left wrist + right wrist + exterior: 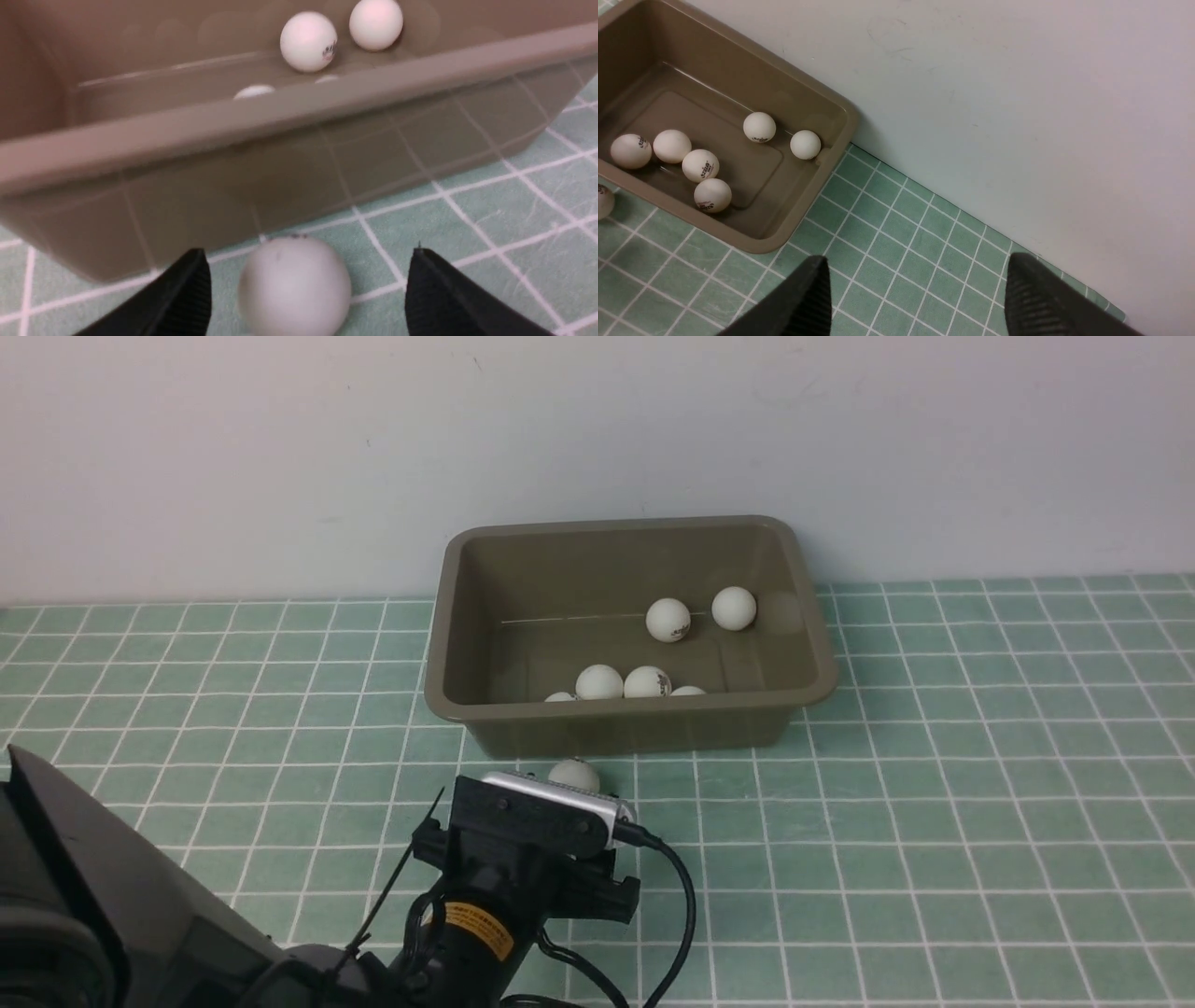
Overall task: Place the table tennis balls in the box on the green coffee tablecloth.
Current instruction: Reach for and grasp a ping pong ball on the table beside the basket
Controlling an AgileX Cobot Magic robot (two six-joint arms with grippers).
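Ball (294, 284) beside box (327, 105), just ahead of wide left pincer (307, 261); right pincer (917, 263) wide, empty.

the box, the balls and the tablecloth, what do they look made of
The box: likely moulded plastic, olive-brown, slightly glossy; its wall faintly mirrors the grid in the left wrist view. The table tennis balls: probably plastic, matte white, some with dark printed logos. The green coffee tablecloth: cloth or vinyl, pale green, white lines; cannot tell which.
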